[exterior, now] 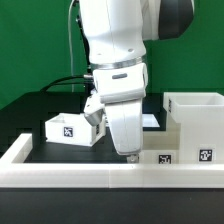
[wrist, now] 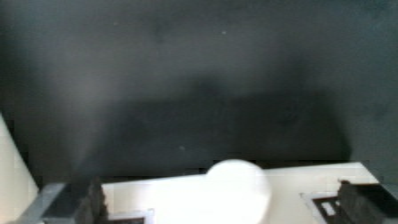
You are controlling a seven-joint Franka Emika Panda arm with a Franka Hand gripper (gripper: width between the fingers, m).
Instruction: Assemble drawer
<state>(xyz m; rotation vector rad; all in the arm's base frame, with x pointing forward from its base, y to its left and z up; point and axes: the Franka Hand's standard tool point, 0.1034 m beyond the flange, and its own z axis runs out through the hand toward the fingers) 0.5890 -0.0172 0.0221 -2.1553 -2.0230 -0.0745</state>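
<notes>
Our black table (exterior: pixel 35 115) bears a small white tray (exterior: pixel 70 128) on the exterior view's left, a tall housing (exterior: pixel 195 125) on its right, perhaps another tray (exterior: pixel 152 121) between.

Cnt: 1 sm tray (exterior: pixel 72 130), 1 tall box (exterior: pixel 196 118), 5 tags (exterior: pixel 68 128) (exterior: pixel 163 158) (exterior: pixel 205 155), 1 arm (exterior: pixel 118 50).

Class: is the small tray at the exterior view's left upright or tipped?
Upright: the small tray sits flat, open top facing up.

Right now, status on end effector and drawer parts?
End effector open, holding nothing. Small white plastic tray exterior view's left, tall white box housing right, both ungripped. Rounded white part between fingers, not clamped.
</notes>
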